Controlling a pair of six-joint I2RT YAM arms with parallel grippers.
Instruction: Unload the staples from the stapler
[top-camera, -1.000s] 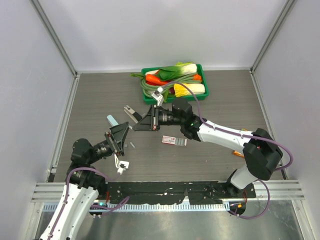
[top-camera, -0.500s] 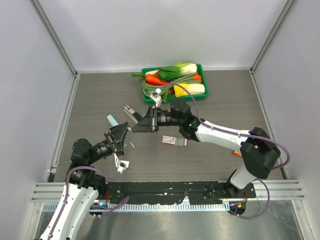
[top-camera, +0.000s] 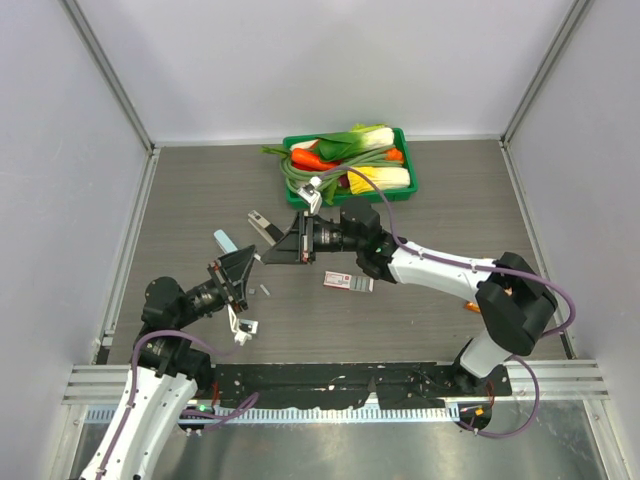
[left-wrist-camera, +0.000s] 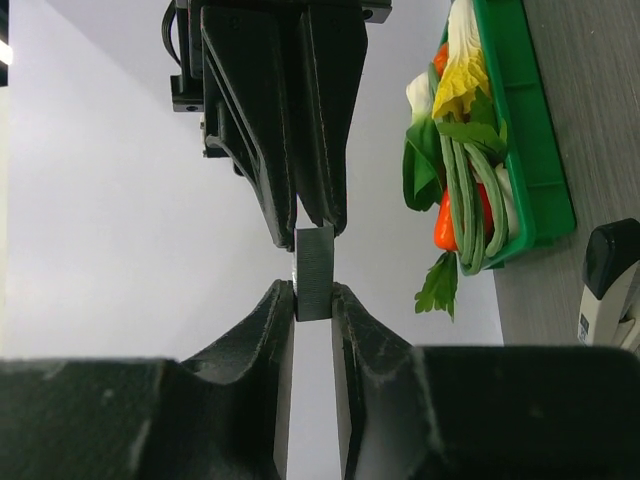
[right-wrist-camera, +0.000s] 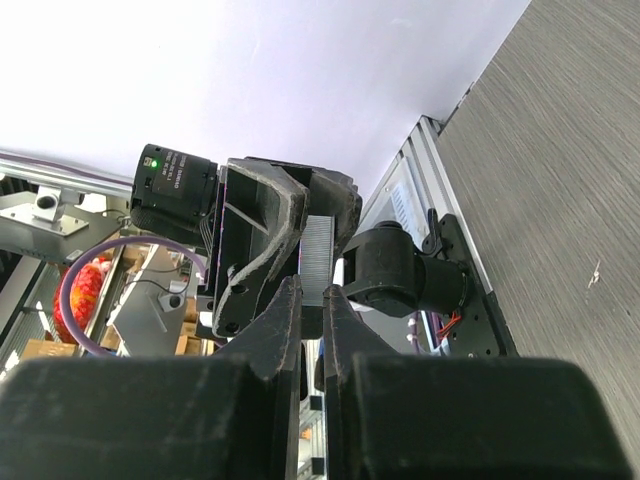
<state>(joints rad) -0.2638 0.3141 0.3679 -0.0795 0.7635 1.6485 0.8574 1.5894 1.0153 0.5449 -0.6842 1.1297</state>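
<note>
Aloft, left jaws clenched on the staples (left-wrist-camera: 315, 272), right jaws seemingly pinching the other end.

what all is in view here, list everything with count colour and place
tray: 1, green, far middle of the table
vegetables: several, green, orange, yellow and white, piled in the tray
stapler: 1, white and dark, on the table near the tray's left corner
staple strip: 1, grey, pinched in mid-air between both grippers
loose staple bits: 2, grey, on the table below the grippers
packet: 1, white and red, flat on the table beside the right arm
pale blue piece: 1, on the table left of the stapler
left gripper: 1, black, shut on the strip
right gripper: 1, black, shut on the strip's other end
</note>
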